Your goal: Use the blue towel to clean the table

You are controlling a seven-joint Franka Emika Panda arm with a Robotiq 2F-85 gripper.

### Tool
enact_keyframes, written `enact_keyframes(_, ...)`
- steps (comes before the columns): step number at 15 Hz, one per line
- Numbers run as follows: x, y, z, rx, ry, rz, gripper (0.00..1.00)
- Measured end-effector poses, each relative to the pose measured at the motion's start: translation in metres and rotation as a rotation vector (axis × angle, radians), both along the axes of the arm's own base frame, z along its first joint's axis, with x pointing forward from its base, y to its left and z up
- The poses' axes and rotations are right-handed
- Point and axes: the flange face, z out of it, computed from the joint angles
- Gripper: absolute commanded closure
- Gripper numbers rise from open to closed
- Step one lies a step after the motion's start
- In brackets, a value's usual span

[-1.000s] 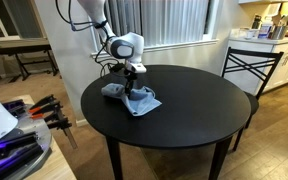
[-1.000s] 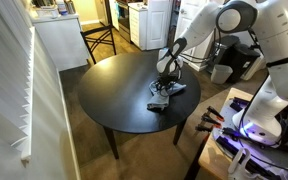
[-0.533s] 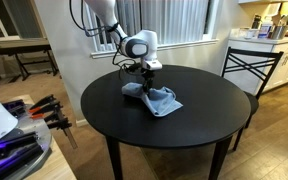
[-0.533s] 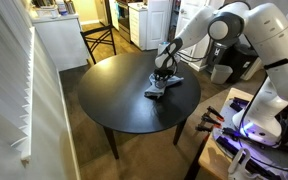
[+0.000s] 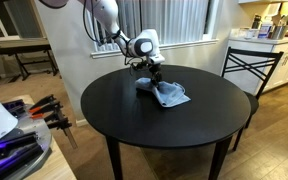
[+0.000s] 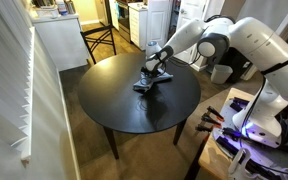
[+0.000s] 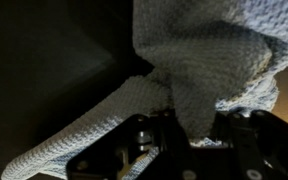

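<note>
A blue towel (image 5: pixel 167 94) lies crumpled on the round black table (image 5: pixel 134 115), toward its far side. My gripper (image 5: pixel 153 80) presses down on the towel and is shut on a bunch of it. In an exterior view the towel (image 6: pixel 147 80) and gripper (image 6: pixel 152 72) sit near the table's (image 6: pixel 124 105) far edge. In the wrist view the towel's weave (image 7: pixel 199 60) fills much of the frame and runs down between the jaws (image 7: pixel 189 135).
A black chair (image 5: pixel 246 68) stands behind the table on one side. A stand with tools and a lit device (image 5: pixel 14 135) is close to the table's near side. My own arm (image 6: pixel 274 70) and a white cabinet (image 6: pixel 59 40) flank the table.
My gripper has dragged the towel across the table top, away from one side toward the middle. The towel stayed in the jaws throughout.
</note>
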Motion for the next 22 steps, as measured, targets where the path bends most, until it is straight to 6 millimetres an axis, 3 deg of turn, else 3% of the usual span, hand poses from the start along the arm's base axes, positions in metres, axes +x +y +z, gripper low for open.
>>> enact_keyframes(6, 0.038, 0.092, -0.006, -0.013, -0.045, -0.024, 0.94)
enact_keyframes(12, 0.033, 0.162, -0.01, 0.035, -0.009, 0.176, 0.94)
enact_keyframes(17, 0.005, 0.17, -0.009, 0.079, 0.027, 0.388, 0.94)
enact_keyframes(20, -0.016, 0.153, -0.009, 0.1, 0.094, 0.485, 0.94)
enact_keyframes(22, -0.035, 0.129, -0.009, 0.095, 0.172, 0.483, 0.94)
